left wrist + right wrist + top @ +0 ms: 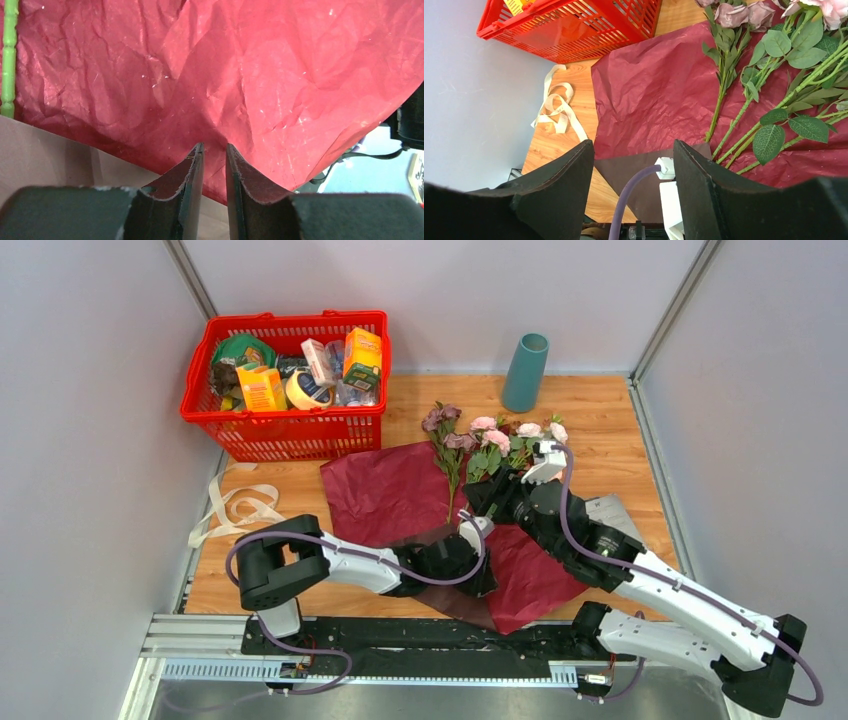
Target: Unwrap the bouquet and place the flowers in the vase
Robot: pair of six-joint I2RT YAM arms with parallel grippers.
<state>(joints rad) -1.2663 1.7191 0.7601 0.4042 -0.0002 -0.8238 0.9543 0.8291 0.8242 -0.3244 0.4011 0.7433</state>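
Note:
The bouquet lies opened out: its burgundy paper (390, 490) (649, 100) is spread flat on the table, and the flowers (490, 445) (774, 60) rest on it with stems toward me. The teal vase (525, 372) stands upright at the back, empty. My left gripper (478, 575) (214, 145) hovers low over the paper's near part (250, 75), jaws a narrow gap apart with nothing pinched; a green stem (8, 55) shows at the far left. My right gripper (485, 502) (633, 144) hangs wide open above the left wrist, near the stem ends, holding nothing.
The cream ribbon (235, 505) (556, 107) lies loose on the wood at the left. A red basket (290, 430) (574, 25) full of groceries stands at the back left. A brown inner sheet (624, 172) sticks out under the burgundy paper. Grey walls close in the sides.

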